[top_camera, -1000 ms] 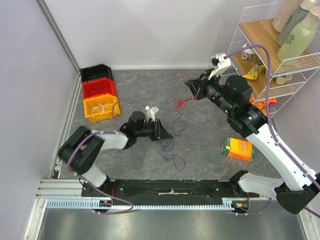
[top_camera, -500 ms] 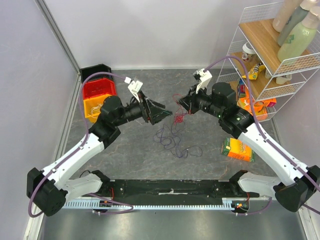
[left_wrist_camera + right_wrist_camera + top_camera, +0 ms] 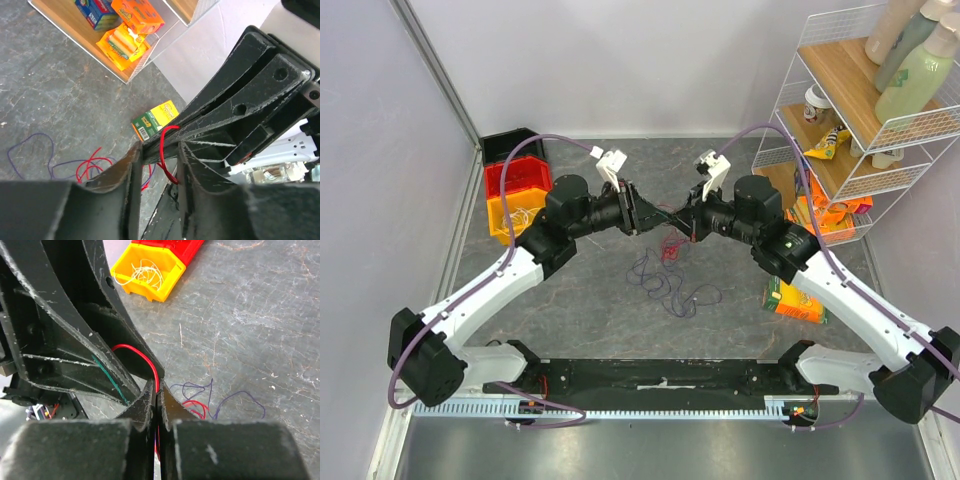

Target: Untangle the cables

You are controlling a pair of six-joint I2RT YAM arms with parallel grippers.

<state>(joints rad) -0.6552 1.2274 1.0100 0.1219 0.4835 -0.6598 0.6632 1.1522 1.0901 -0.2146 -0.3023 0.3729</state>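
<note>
only wrist views show grip | right hand (image 3: 157, 388) pinched on red cable (image 3: 135, 351) | left hand (image 3: 159, 149) slightly parted

Left tool (image 3: 157, 150) parted, right tool (image 3: 156, 392) pinched, tips meeting.

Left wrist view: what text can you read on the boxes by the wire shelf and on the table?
Green and yellow cardboard box on the grey table: a barcode and a yellow logo, too blurred to read.
Orange packets on the wooden shelf board: print too small to read.
Blue box beside them: blurred, unreadable.
No text can be read in any view.
</note>
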